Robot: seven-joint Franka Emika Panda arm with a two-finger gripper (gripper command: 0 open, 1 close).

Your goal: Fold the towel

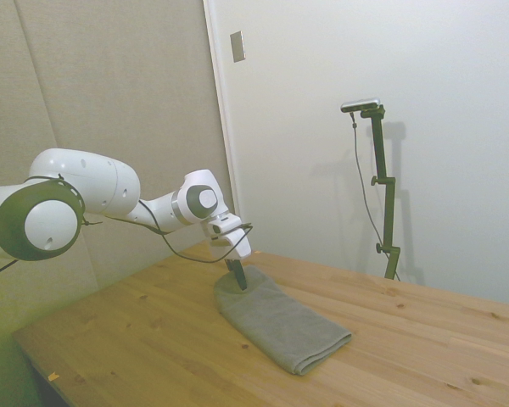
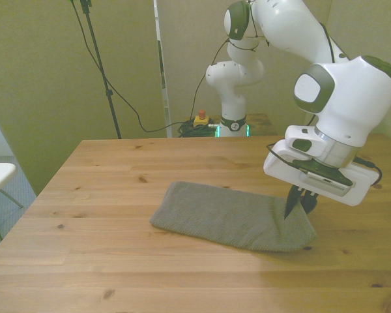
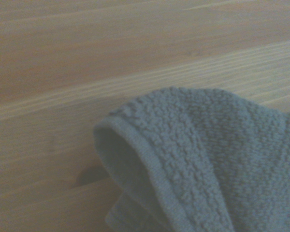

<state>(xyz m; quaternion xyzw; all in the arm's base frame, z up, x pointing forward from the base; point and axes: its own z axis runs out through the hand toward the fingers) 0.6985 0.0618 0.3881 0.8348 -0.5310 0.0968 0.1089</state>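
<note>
Gripper [image 2: 297, 203] sits low on one end of towel [image 2: 228, 225]; it's pinching cloth. Towel lies on table [image 2: 117, 176], long axis stretching away toward front view's left.

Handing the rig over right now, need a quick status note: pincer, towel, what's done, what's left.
Pincer: down at one end of the towel, at the end on the front view's right, dark fingers shut, pinching the cloth.
Towel: lies on the wooden table as a long, narrow, layered strip; the wrist view shows a raised, curled edge at the pincer's end.
Done: looks folded lengthwise already.
Left: probably bring this end over to the far end, then let go.
</note>
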